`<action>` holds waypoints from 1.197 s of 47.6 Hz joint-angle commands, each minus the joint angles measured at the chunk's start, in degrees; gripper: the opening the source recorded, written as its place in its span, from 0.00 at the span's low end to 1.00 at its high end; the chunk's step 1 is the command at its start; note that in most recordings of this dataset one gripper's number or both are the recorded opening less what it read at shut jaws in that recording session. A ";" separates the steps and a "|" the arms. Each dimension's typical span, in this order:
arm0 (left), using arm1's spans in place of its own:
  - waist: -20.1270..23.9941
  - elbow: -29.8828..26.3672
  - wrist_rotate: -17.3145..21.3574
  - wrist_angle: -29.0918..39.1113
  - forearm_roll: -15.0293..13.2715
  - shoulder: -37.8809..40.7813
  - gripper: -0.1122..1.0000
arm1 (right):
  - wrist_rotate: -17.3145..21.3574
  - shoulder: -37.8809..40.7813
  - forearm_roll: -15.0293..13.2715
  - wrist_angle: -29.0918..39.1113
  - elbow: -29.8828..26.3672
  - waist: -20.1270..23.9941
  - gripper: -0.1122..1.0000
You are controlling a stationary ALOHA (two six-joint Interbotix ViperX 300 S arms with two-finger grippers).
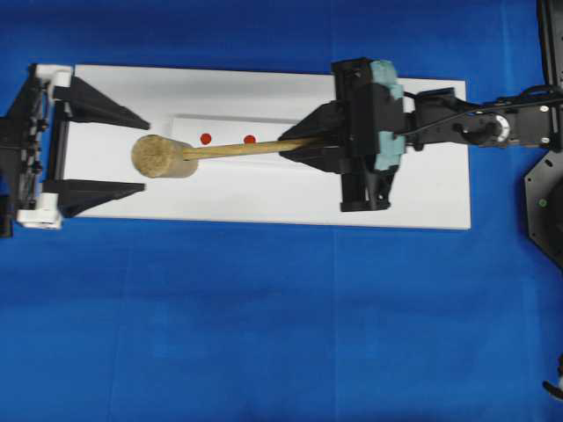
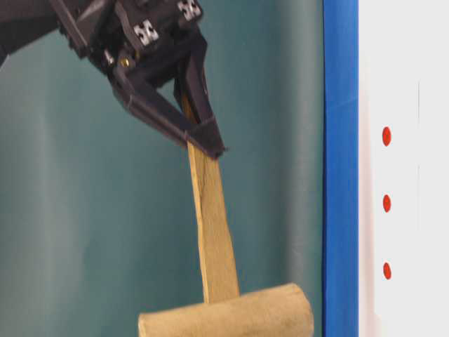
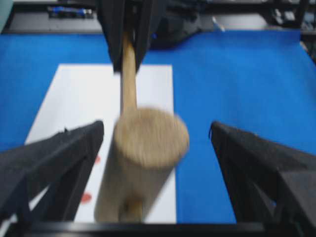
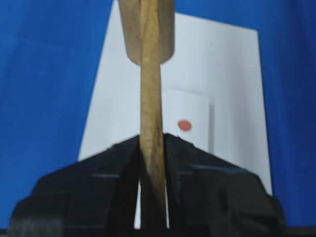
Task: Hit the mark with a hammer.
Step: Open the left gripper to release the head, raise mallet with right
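Note:
The hammer is a tan wooden mallet; its head is over the left part of the white board, and its handle runs right. My right gripper is shut on the handle's end, also in the right wrist view and the table-level view. Two red marks show just beyond the handle. The table-level view shows three marks and a gap between head and board. My left gripper is open, its fingers either side of the head without touching.
The white board lies on a blue cloth. A slightly raised white strip on the board carries the red marks. The right arm's body reaches in from the right edge.

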 commanded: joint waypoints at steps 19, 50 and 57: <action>0.00 5.36 -0.09 10.02 -0.18 -16.35 0.91 | 0.18 -5.01 4.57 -0.62 2.55 0.09 0.13; 0.00 5.63 0.00 10.46 -0.18 -16.17 0.91 | 0.09 -1.67 4.57 -10.11 1.23 -1.23 0.13; 0.09 5.63 -0.09 10.46 -0.18 -16.17 0.91 | 0.09 -0.53 4.57 -10.02 0.70 -1.23 0.13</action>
